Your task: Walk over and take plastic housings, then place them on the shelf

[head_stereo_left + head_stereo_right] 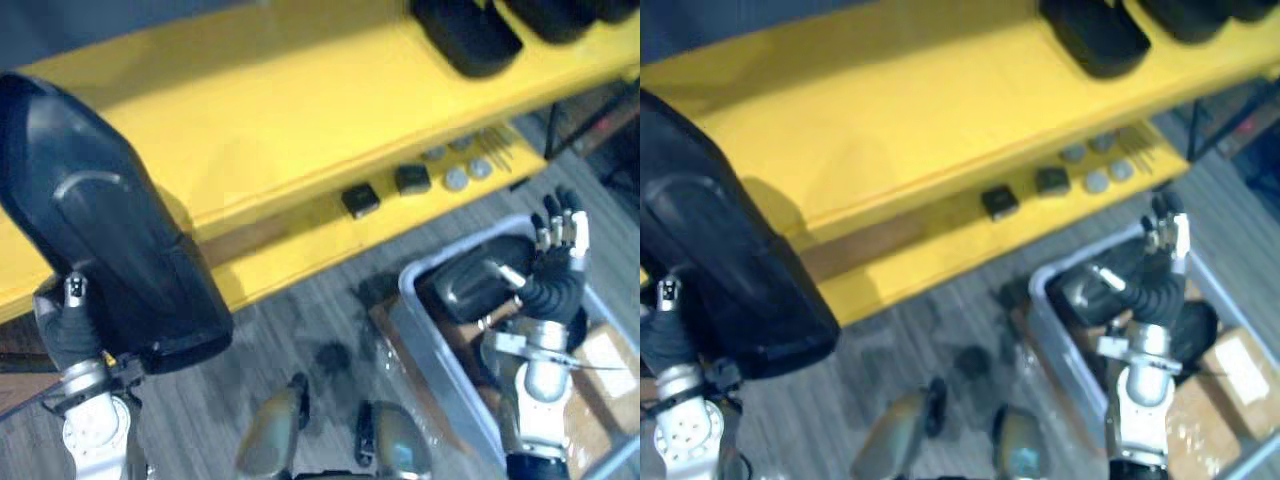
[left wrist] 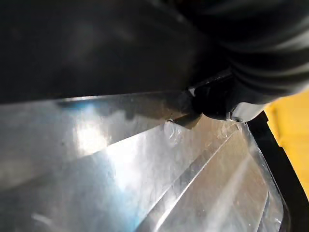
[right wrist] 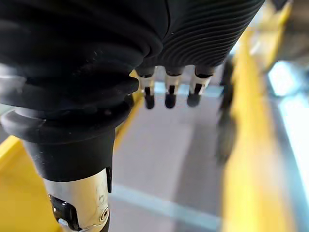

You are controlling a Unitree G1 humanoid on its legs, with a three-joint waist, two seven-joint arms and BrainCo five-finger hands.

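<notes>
Yellow shelf [image 1: 300, 120] ran across the far side, and the left hand [image 1: 70, 325] held a black plastic housing [image 1: 110, 230] up at its near left edge, apparently for placing, though how it gripped I could not tell, while the right hand [image 1: 560, 240] moved quickly straight-fingered above the grey bin [image 1: 412, 290].

Reads as a workshop or factory parts store. Centres on a long yellow shelf [image 1: 300, 120] with two tiers. Carries black plastic housings [image 1: 465, 35] on the top tier, toward the right end. Keeps small black blocks [image 1: 361, 199] and round grey discs [image 1: 456, 179] on the tier below. Has a grey bin [image 1: 420, 315] of dark parts and a cardboard box [image 1: 1240, 365] on the wood-patterned floor [image 1: 300, 310], just in front of the shelf's right end.
</notes>
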